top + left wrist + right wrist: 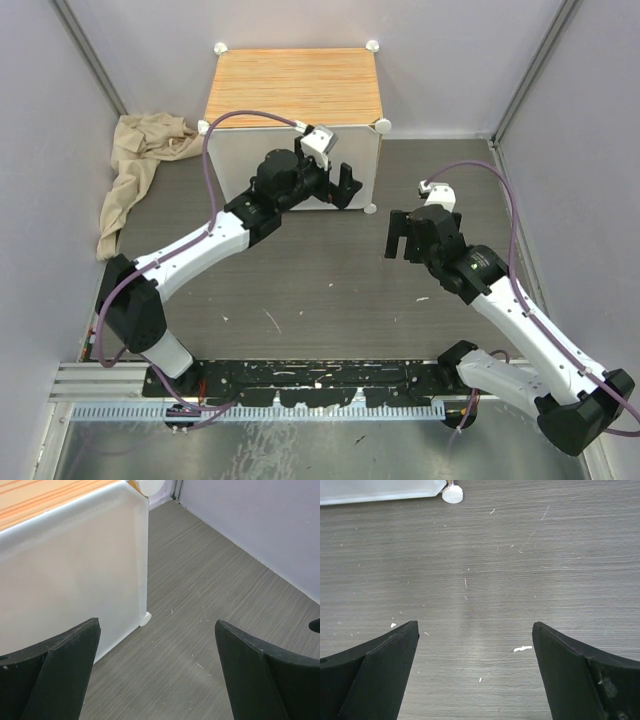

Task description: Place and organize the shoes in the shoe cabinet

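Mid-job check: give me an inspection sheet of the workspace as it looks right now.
Surface: dark grey table, scuffed, with small white flecks.
Job's things: cabinet at the far side, its pale front panel facing the arms and apparently closed; no shoes seen.
Clutter: beige cloth crumpled left of the cabinet.
Grippers: left gripper open and empty, near the cabinet's front right corner; right gripper open and empty, above bare table.
Cables: purple cables loop along both arms, not snagged.
Surroundings: plain grey walls on three sides.
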{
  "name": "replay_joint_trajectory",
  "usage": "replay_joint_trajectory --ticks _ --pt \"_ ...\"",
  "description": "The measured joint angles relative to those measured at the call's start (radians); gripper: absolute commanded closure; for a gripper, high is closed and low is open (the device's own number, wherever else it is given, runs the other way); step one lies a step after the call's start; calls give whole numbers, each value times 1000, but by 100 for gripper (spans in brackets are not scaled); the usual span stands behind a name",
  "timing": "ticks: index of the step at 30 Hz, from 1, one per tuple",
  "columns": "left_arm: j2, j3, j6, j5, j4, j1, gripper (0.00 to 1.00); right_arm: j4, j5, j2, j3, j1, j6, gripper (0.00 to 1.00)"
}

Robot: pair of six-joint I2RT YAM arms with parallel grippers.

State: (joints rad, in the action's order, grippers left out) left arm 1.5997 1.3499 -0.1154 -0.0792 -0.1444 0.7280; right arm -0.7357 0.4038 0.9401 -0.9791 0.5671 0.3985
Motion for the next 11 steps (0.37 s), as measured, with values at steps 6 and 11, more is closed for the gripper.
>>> replay_joint_trajectory --ticks 6,11 --pt "-56 -36 -10 -31 94 0 2 2 42 4 0 0 57 0" --pt "-224 -124 -29 -50 226 0 2 10 48 16 0 0 61 0"
